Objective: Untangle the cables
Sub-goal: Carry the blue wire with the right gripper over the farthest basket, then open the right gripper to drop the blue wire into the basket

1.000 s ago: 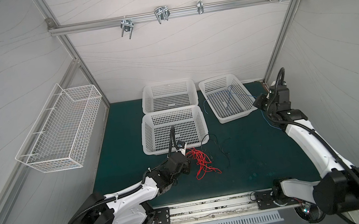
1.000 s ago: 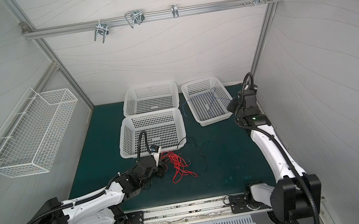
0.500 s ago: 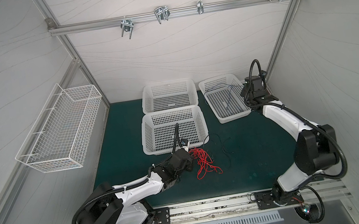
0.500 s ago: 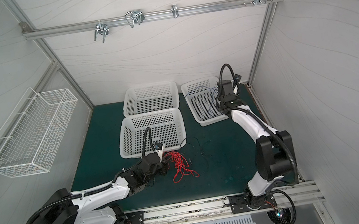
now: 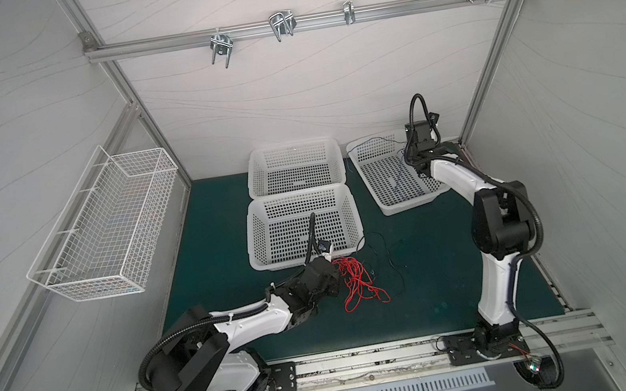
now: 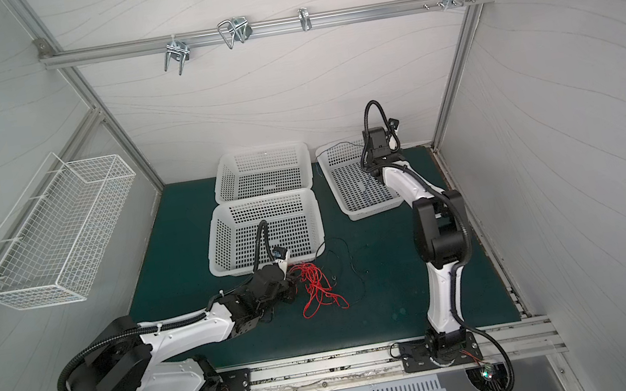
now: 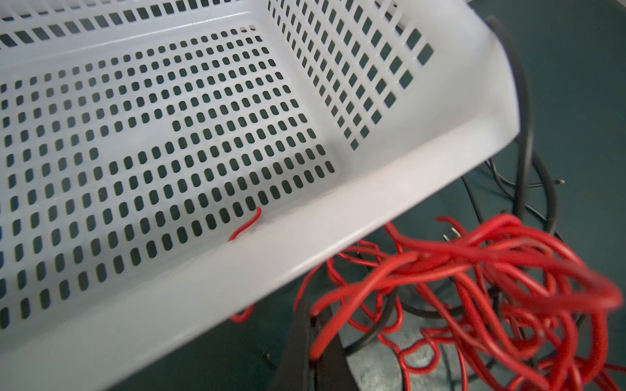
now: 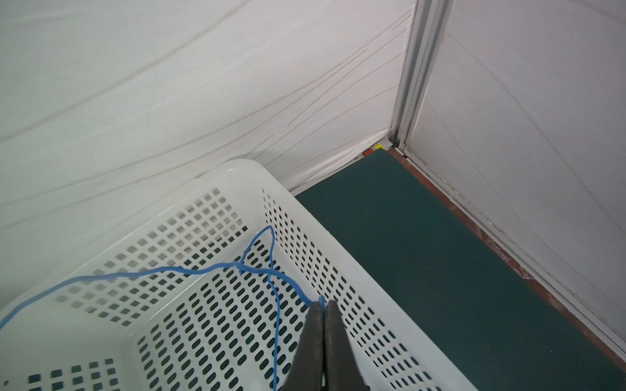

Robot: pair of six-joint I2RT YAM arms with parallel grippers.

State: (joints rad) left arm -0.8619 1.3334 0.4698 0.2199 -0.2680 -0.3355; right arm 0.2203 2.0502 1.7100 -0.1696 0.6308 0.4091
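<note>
Shows a loose tangle of red cables [image 5: 358, 282] on the dark green surface [image 5: 211, 287], just at 5 o'clock of the nearer white basket [image 5: 255, 230] in both top views, with thin black cables [image 7: 523, 111] looping at the tangle's 2 o'clock side. Finds the left gripper [image 7: 313, 316] at the tangle's 9 o'clock side, clenched on one red strand close beside the basket's rim. Places a single blue cable [image 8: 189, 269] inside the right-hand white basket [image 5: 410, 207], at 1 o'clock on the surface, trailing out over its rim. Shows the right gripper [image 8: 323, 304] above that basket, pinched tight on the blue cable. Adds a second white basket [image 5: 292, 149] at 12 o'clock and a wire basket [image 5: 99, 237] hung on the wall at 9 o'clock.
</note>
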